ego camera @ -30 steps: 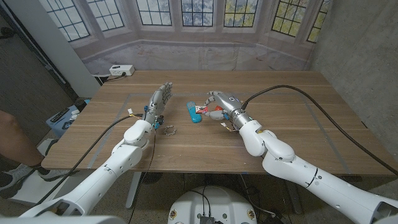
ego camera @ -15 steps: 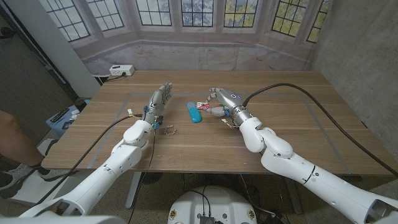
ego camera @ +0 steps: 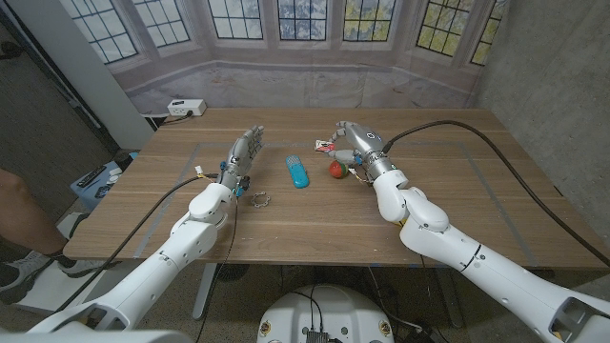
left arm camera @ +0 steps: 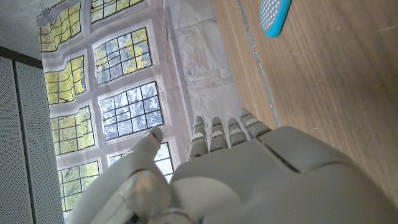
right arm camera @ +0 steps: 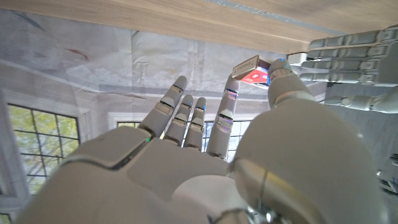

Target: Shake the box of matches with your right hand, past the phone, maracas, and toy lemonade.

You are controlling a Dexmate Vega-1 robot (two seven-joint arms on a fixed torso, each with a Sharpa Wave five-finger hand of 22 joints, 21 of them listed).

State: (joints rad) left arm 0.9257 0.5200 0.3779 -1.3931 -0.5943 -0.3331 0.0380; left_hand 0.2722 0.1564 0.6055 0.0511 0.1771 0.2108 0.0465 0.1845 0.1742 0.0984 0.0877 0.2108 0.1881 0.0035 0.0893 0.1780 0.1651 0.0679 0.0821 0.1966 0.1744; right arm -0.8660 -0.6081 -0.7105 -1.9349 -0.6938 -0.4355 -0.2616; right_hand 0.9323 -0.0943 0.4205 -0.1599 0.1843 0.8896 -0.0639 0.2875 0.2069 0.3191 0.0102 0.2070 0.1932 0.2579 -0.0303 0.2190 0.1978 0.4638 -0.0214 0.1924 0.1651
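Observation:
My right hand is raised over the table's middle and pinches a small red and white box of matches between thumb and a finger, the other fingers spread. The right wrist view shows the box of matches at the fingertips. A blue phone lies left of it; its end appears in the left wrist view as well. A small red round toy with a green part sits on the table below my right hand. My left hand stands on its edge, fingers straight, holding nothing.
A small metal trinket lies near my left wrist. A white power strip sits at the table's far left corner. A person's leg is at the left edge. A blue box stands beside the table.
My right hand has carried the box of matches back and to the right, uncovering the red round toy. The left hand has not moved.

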